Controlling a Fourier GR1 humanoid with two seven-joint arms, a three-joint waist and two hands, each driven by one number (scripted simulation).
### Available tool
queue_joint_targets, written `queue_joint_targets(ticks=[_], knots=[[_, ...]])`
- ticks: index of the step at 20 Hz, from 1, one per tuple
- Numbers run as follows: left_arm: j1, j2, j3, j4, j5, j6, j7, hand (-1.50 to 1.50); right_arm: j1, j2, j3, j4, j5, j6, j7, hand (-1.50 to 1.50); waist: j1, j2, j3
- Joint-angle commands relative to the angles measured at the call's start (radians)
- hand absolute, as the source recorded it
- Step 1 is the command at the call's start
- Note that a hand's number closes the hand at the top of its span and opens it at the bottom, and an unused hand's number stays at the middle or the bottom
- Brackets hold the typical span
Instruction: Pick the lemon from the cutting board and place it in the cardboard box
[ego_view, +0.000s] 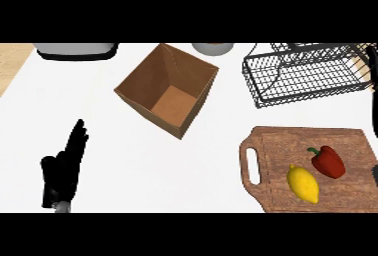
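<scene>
A yellow lemon (303, 183) lies on the wooden cutting board (288, 145) at the lower right, next to a red bell pepper (328, 161). An open cardboard box (168, 89), tilted, stands at the upper middle of the white counter. My left hand (66, 165) rests open at the lower left with its fingers up, far from both the board and the box. At the right edge, beside the board, only a thin black sliver (375, 176) shows, possibly my right hand. Nothing is held.
A black wire basket (310, 75) stands behind the board at the upper right. A grey-and-black appliance (76, 50) sits at the top left and a grey bowl (212, 48) at the top middle. White counter lies between box and board.
</scene>
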Motion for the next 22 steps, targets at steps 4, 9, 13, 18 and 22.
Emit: queue_joint_targets(ticks=[4, 9, 13, 18, 22], knots=[[-0.038, 0.148, 0.076, 0.030, -0.089, 0.005, -0.025, 0.00, 0.092, -0.050, 0.173, 0.032, -0.159, 0.408, 0.037, -1.50, 0.018, 0.031, 0.007], [-0.050, 0.210, 0.079, 0.045, -0.108, -0.025, 0.008, 0.00, 0.044, -0.343, 0.307, -0.031, 0.274, 0.525, -0.151, -1.50, 0.031, 0.029, 0.005], [-0.062, 0.226, 0.101, 0.087, -0.097, -0.053, -0.007, 0.00, 0.207, -0.266, 0.284, 0.235, 0.066, 0.701, -0.459, -1.50, 0.011, 0.041, 0.010], [-0.147, 0.221, 0.107, 0.155, -0.106, -0.075, 0.011, 0.00, 0.115, -0.297, 0.285, 0.434, 0.170, 0.830, -0.774, -1.50, 0.014, 0.036, 0.007], [-0.149, 0.217, 0.111, 0.162, -0.116, -0.074, -0.007, 0.00, -0.001, -0.377, 0.304, 0.495, 0.337, 0.693, -0.818, -1.50, 0.033, 0.034, 0.006]])
